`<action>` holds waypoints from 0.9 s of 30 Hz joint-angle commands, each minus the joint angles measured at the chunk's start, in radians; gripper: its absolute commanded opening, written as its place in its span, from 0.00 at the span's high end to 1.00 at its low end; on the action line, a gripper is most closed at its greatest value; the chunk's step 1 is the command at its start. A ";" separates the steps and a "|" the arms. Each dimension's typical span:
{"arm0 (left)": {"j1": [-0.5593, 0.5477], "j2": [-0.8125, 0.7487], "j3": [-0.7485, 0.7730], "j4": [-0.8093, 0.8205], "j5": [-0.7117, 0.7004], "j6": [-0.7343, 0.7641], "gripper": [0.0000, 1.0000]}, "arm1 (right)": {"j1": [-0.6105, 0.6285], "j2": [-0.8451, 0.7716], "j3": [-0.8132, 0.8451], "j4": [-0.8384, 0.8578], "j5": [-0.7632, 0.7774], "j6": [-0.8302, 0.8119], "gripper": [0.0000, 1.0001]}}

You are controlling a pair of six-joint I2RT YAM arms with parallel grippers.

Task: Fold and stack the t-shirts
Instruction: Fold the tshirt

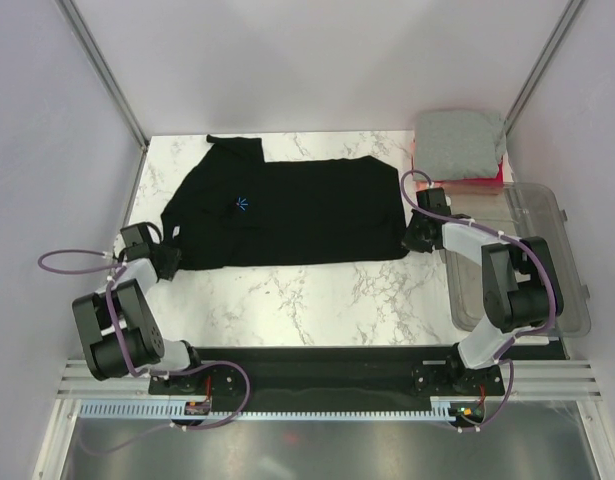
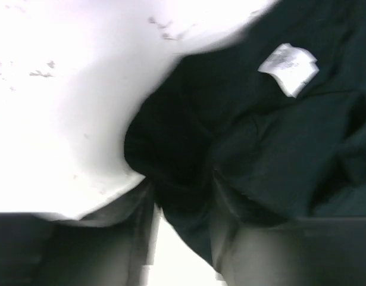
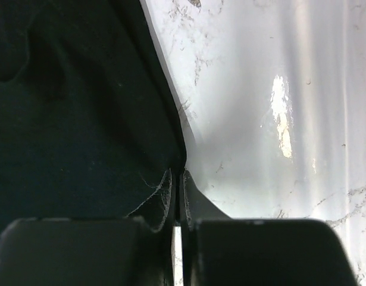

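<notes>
Overhead, the black t-shirt (image 1: 287,210) lies spread on the table (image 1: 317,300); the grey t-shirt (image 1: 459,145) sits folded on the red-pink t-shirt (image 1: 477,181), just behind the clear bin (image 1: 577,300). The left wrist and top views show a white label (image 2: 288,68), with the left gripper (image 2: 183,196) spread around bunched cloth. On the right wrist, the right gripper (image 3: 178,190) pinches the shirt's edge.

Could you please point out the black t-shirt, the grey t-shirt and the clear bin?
black t-shirt (image 1: 297,210), top view, mid-body
grey t-shirt (image 1: 460,140), top view, folded top face
clear bin (image 1: 572,255), top view, right wall

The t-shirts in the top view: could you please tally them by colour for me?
black t-shirt, spread flat: 1
grey t-shirt, folded: 1
red-pink t-shirt, only an edge showing under the grey one: 1
Total: 3
</notes>
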 commanded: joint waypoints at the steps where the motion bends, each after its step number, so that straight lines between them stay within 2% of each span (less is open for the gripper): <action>1: 0.005 0.056 0.009 0.007 -0.060 -0.033 0.63 | 0.003 0.032 -0.043 -0.043 -0.033 -0.009 0.99; 3: 0.005 0.075 0.034 -0.002 -0.047 -0.036 0.93 | 0.003 0.037 -0.039 -0.046 -0.033 -0.009 1.00; 4: 0.005 0.083 0.049 -0.012 -0.041 -0.037 0.97 | 0.003 0.038 -0.027 -0.051 -0.035 -0.009 1.00; 6: 0.005 0.090 0.107 -0.038 -0.018 -0.039 0.98 | 0.003 0.038 -0.002 -0.065 -0.033 -0.008 1.00; 10: 0.003 0.047 0.250 -0.186 0.025 0.001 0.98 | 0.003 0.009 0.183 -0.204 -0.032 -0.023 1.00; 11: 0.006 0.035 0.324 -0.214 0.038 0.021 0.98 | 0.001 -0.006 0.220 -0.233 -0.024 -0.029 1.00; 13: 0.011 -0.006 0.401 -0.327 0.058 0.073 0.98 | -0.002 -0.066 0.310 -0.313 -0.013 -0.034 1.00; 16: 0.039 -0.102 0.468 -0.400 0.086 0.109 0.98 | -0.005 -0.156 0.329 -0.371 0.003 -0.034 1.00; 18: 0.086 -0.159 0.434 -0.444 0.109 0.118 0.98 | -0.004 -0.225 0.285 -0.384 0.016 -0.034 1.00; 19: 0.112 -0.228 0.410 -0.467 0.123 0.119 0.98 | -0.005 -0.251 0.212 -0.388 0.029 -0.034 1.00; 22: 0.242 -0.378 0.188 -0.476 0.206 0.112 0.98 | -0.016 -0.359 0.022 -0.364 0.051 -0.022 1.00; 26: 0.327 -0.468 0.006 -0.473 0.259 0.103 0.94 | -0.014 -0.468 -0.163 -0.327 -0.019 0.020 1.00; 27: 0.341 -0.474 -0.021 -0.475 0.322 0.089 0.92 | -0.014 -0.485 -0.186 -0.327 -0.032 0.021 1.00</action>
